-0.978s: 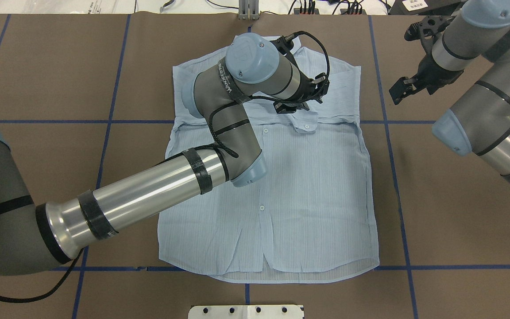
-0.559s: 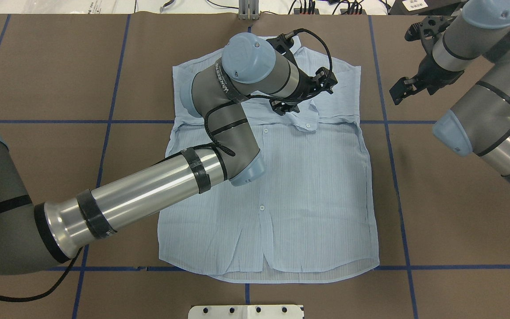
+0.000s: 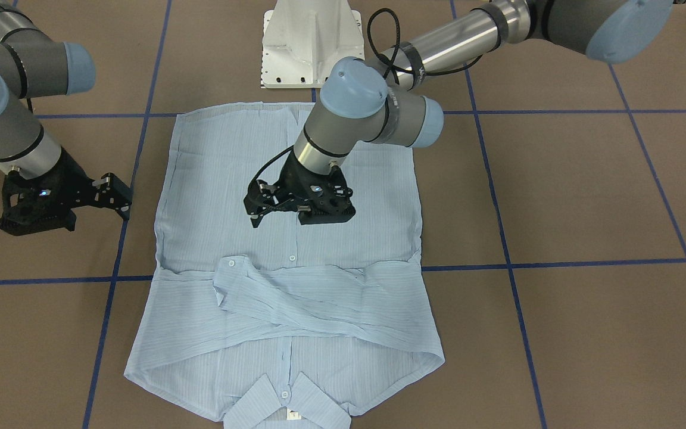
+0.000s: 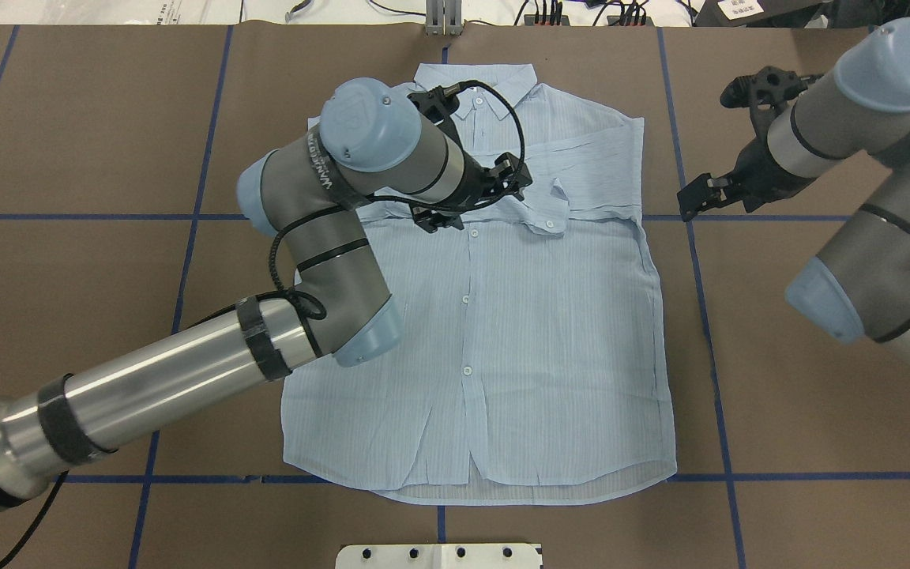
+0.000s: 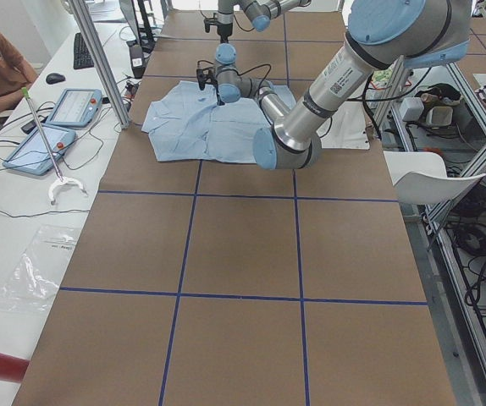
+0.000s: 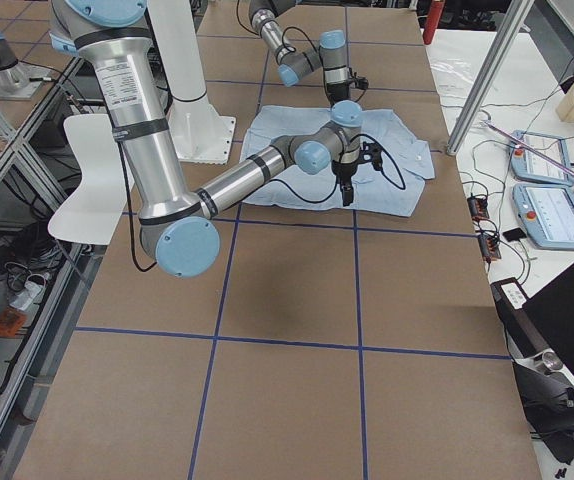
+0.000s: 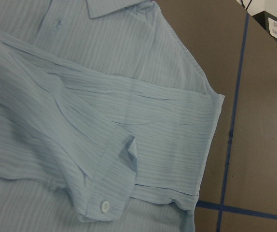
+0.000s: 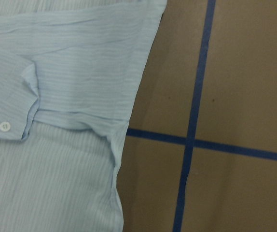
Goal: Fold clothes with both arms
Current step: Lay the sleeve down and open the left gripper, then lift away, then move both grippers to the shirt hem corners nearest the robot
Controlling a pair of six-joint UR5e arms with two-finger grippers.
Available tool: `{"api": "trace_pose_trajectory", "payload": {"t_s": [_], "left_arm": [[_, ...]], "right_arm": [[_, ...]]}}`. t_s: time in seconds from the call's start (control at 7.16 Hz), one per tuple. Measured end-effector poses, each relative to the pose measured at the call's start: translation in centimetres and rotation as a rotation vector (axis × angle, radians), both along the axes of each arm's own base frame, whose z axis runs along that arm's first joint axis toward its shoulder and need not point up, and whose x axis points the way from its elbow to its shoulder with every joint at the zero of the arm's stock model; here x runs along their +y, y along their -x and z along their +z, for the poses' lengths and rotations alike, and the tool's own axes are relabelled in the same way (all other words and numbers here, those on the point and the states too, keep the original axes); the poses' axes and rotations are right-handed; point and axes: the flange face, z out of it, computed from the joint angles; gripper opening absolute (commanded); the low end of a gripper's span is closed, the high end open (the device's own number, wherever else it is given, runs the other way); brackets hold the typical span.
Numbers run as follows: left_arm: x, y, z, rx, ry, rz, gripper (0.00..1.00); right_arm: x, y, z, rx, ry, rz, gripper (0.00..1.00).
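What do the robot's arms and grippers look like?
Both the left arm and right arm are tubular: silver and grey with pale blue round joint caps and black bands. A black cable loops along the left arm, whose wrist band bears white lettering. The left gripper and right gripper are black.

Brown table [image 4: 779,427], blue gridlines [image 4: 107,216]
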Motion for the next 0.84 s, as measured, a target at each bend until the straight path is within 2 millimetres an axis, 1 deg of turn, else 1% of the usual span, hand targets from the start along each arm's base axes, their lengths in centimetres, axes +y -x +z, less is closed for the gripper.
{"api": "trace_pose_trajectory", "payload": {"t_s": [0.14,0.28,0.42,0.56,0.7,0.84], "left_arm": [[2.4,3.5,2.3,-0.047,-0.025,0.020,0.99],[4.7,6.9,3.5,-0.091,-0.051,0.040,0.99],[6.9,10.1,4.1,-0.116,-0.071,0.054,0.99],[8.7,12.6,4.8,-0.127,-0.085,0.063,0.99],[9.7,14.0,5.3,-0.132,-0.096,0.070,0.99],[10.1,14.4,5.4,-0.133,-0.103,0.075,0.99]], "right_arm": [[4.2,1.4,1.2,-0.036,0.002,0.018,1.00],[8.5,2.9,2.9,-0.059,0.005,0.035,1.00],[12.2,4.3,4.1,-0.074,0.018,0.047,1.00],[15.7,5.7,4.4,-0.084,0.037,0.053,1.00],[18.9,7.0,4.1,-0.088,0.054,0.058,1.00],[21.6,8.4,3.8,-0.087,0.068,0.062,0.98]]}}
